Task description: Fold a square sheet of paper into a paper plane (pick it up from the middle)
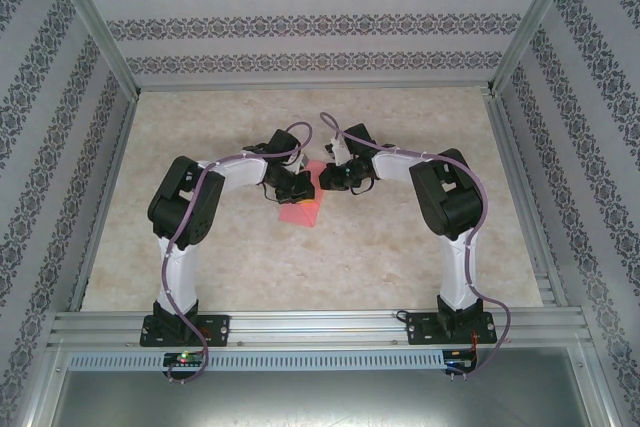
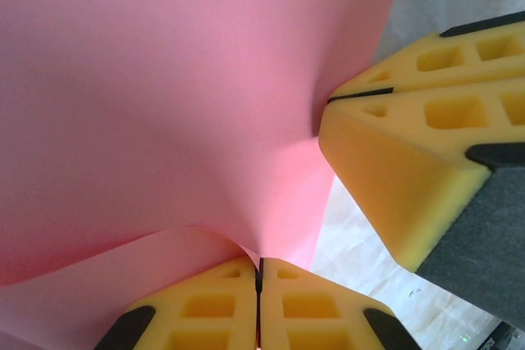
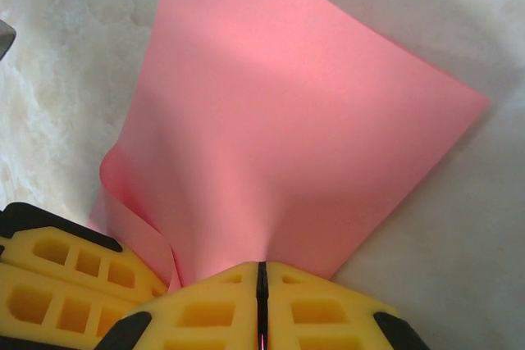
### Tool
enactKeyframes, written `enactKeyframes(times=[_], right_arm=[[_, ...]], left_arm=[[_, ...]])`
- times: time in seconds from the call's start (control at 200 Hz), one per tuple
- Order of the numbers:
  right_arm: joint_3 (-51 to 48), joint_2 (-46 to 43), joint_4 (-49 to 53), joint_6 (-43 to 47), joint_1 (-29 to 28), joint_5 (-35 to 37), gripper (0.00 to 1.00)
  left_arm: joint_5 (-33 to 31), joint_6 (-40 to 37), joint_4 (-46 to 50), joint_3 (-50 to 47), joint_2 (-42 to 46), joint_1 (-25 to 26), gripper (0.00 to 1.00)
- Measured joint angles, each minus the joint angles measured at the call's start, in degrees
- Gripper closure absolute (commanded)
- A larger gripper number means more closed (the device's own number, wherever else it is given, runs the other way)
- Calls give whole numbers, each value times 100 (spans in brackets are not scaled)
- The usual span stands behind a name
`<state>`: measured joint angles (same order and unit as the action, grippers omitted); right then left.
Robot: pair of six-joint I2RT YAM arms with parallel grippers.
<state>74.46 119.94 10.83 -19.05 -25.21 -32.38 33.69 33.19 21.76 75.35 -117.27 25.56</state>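
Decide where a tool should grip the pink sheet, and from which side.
Probably best to take the pink sheet at its raised edge, coming in edge-on so the tool closes on both faces. Thin and limp, it offers no pinch where it lies flat. The left tool and right tool are shut on it that way, side by side.

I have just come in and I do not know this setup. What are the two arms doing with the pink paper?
Both arms are working on the square sheet of paper near the middle of the table. The left fingers are shut on it, and the right fingers are shut on it close beside them. The sheet bends and curls between the two grips. It does not yet have the shape of a plane.
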Motion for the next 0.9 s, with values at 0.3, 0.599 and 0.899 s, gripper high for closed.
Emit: enactKeyframes(times=[0.3, 0.599, 0.899], right_arm=[[-2, 0, -15, -4, 0, -15, 86], [-315, -249, -98, -59, 39, -46, 80], [-1008, -994, -219, -356, 186, -125, 81]], left_arm=[[-13, -2, 4, 2, 0, 0, 87], [76, -22, -76, 2, -11, 0, 69], [238, 48, -474, -149, 59, 22, 56]])
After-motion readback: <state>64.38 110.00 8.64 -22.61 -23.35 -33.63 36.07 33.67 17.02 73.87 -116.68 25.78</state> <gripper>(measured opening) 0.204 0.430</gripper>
